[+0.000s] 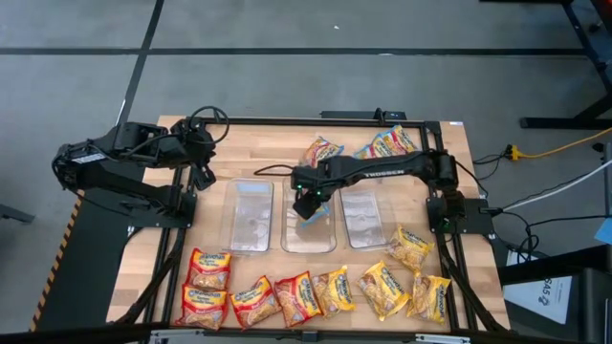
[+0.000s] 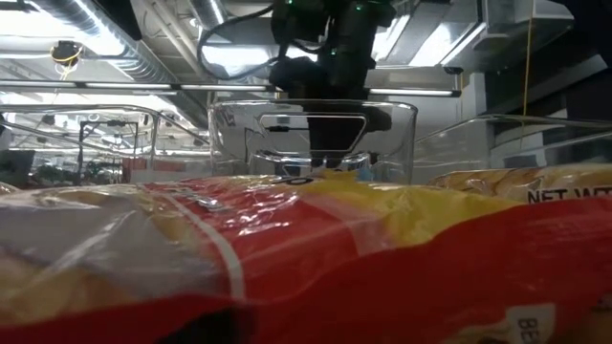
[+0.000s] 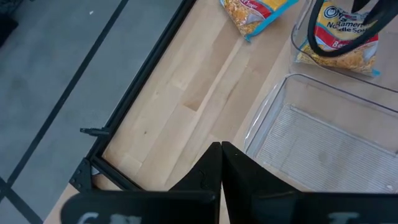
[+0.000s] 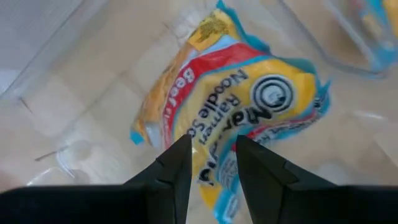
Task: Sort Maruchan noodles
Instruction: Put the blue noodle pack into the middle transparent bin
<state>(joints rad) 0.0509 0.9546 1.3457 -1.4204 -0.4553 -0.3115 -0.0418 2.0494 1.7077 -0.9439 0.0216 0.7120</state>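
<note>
In the middle tub, a blue-edged noodle packet lay below the right gripper's two fingers, which were part way apart and not yet closed on it. The packet was inside the tub's clear walls, with bare room around it. An empty left tub and a right tub sat just beside it, one on each side.

The left gripper waited near the far left corner of the table, its fingers closed tight on nothing. The table edge and the dark frame were close beside it.

In the low view, a big red and yellow packet right by the camera hid most of the table, so only the tub tops showed.

Three more packets lay at the far edge. A row of red and yellow packets lay along the near edge. The table was light wood, on a gray floor.
</note>
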